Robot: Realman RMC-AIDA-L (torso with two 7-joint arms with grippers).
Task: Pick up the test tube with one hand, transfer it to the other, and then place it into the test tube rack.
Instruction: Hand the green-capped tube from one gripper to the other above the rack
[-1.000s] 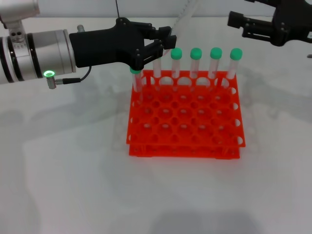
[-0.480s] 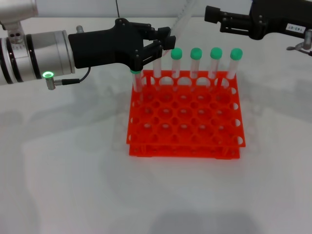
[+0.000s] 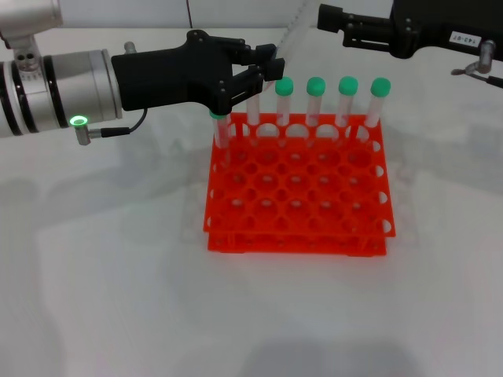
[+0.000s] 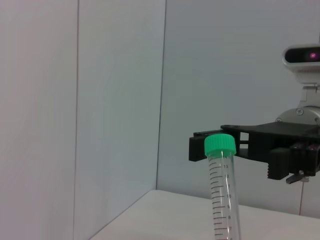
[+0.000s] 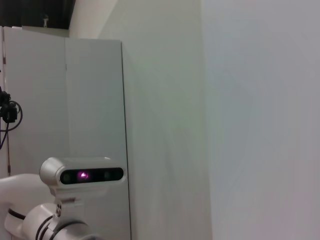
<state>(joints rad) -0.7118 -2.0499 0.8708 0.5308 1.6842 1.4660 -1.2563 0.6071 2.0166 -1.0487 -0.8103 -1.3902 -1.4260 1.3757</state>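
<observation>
- Two arms meet above a white counter (image 3: 118, 275). At far left, the left gripper (image 3: 267, 69) hangs over the back-left corner of the rack (image 3: 299, 196). Its fingers are closed on the lower part of the test tube (image 3: 297, 23).
- The test tube rises aslant from those fingers, up and to the right, and leaves the head view at the top edge. It is clear of the rack and touches nothing else.
- Appearance of the tube, from the left wrist view: slender and transparent, with printed graduation marks and numerals down the wall, closed by a ribbed green screw cap.
- The orange-red rack stands mid-counter. Six other tubes (image 3: 316, 102) of the same kind stand in or beside its back row, and its front rows are unfilled.
- The right gripper (image 3: 326, 17), with its white label (image 3: 460, 37), has travelled leftward over the last second, from the far right corner to just beside the upper end of the tube. Its fingers stand apart and hold nothing. In the left wrist view they sit level with the green cap, but whether the cap already lies between them cannot be told.
- Judgement: pickup is complete and the hand-over is imminent. Closing on the cap end, release by the left gripper, and placement in a hole are not yet done.
</observation>
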